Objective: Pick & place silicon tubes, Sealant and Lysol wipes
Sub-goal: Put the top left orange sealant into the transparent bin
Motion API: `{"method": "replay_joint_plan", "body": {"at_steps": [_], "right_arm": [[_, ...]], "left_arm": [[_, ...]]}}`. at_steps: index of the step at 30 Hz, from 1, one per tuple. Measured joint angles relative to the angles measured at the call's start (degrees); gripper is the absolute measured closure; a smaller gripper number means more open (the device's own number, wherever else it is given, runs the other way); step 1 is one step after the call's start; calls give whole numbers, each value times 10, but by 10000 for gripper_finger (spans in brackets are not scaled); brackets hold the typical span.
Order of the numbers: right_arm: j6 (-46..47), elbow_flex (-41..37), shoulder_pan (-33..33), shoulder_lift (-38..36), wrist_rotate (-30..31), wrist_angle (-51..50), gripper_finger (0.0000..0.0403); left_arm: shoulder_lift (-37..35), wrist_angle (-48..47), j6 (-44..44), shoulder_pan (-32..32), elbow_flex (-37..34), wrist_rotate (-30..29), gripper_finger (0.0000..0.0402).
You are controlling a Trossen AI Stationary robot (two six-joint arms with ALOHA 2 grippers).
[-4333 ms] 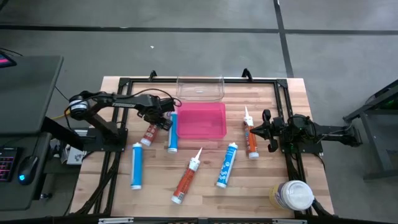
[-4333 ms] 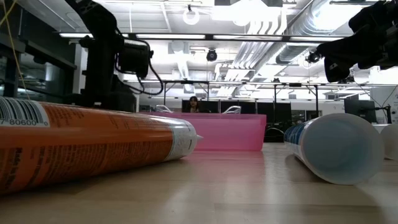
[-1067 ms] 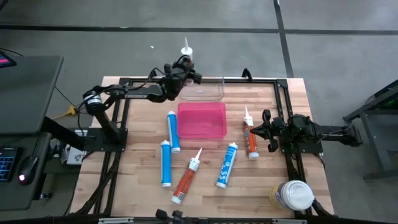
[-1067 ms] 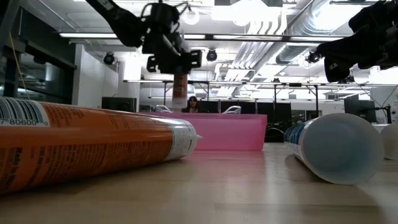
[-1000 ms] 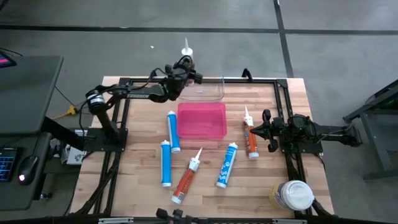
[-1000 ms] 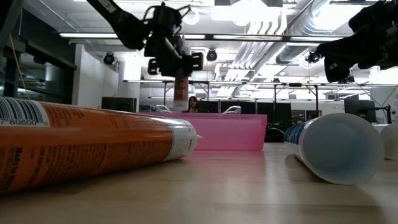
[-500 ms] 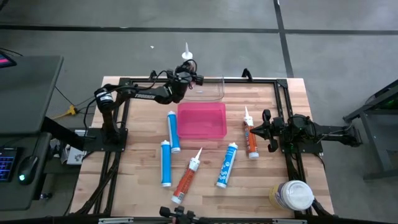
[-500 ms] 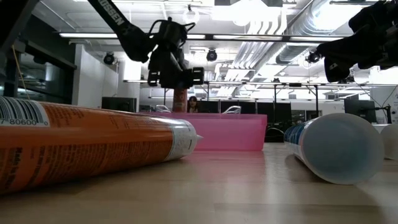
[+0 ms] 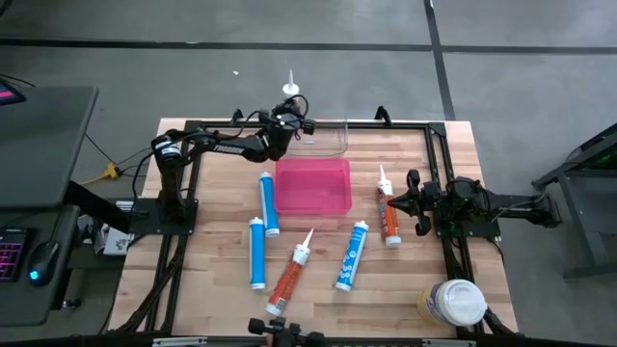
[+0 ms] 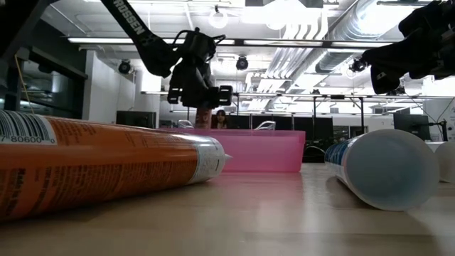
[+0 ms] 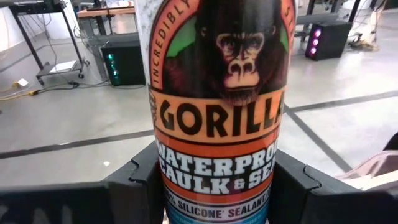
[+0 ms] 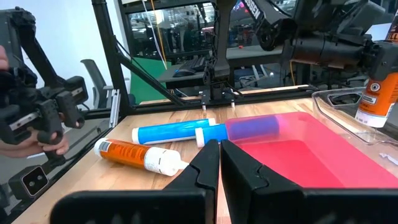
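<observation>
My left gripper (image 9: pixel 292 121) is shut on an orange Gorilla sealant cartridge (image 11: pixel 217 124), which stands upright with its white nozzle (image 9: pixel 288 89) up, over the left end of the clear bin (image 9: pixel 323 140). The right wrist view shows the cartridge's lower end (image 12: pixel 378 93) down inside that bin. My right gripper (image 12: pixel 219 149) is shut with nothing in it, parked by the table's right edge (image 9: pixel 413 200). The Lysol wipes canister (image 9: pixel 453 303) stands upright on the near right corner. Several caulk cartridges lie on the table, among them a blue one (image 9: pixel 269 203) and an orange one (image 9: pixel 288 273). My left gripper pinches the lower half of the cartridge's round body (image 11: pixel 217 193) between its two fingers (image 11: pixel 140 183), one on each side. The fingers come in about level from the table's near side and lie across the upright cartridge. Whether its base touches the bin's floor I cannot tell.
A pink bin (image 9: pixel 312 186) sits just nearer than the clear one. More cartridges lie right of it, blue (image 9: pixel 352 254) and orange (image 9: pixel 388 217). In the low view an orange cartridge (image 10: pixel 99 167) and a blue one's end (image 10: pixel 387 169) lie close to the camera.
My left gripper has risen, then come down a little, with the upright cartridge over the clear bin. In the low view the cartridge's lower end has sunk behind the pink bin's rim. The cartridge has turned upright in the same hold.
</observation>
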Motion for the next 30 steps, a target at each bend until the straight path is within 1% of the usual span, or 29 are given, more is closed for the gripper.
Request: {"method": "replay_joint_plan", "body": {"at_steps": [5,10,23,30], "right_arm": [[0,0,0,0,0,0,391],[0,0,0,0,0,0,391],[0,0,0,0,0,0,391],[0,0,0,0,0,0,391]], "left_arm": [[19,1,0,1,0,-3,224],[20,7,0,4,0,-2,224],[20,1,-3,15,0,35,226],[20,-5,-13,19,0,36,226]]}}
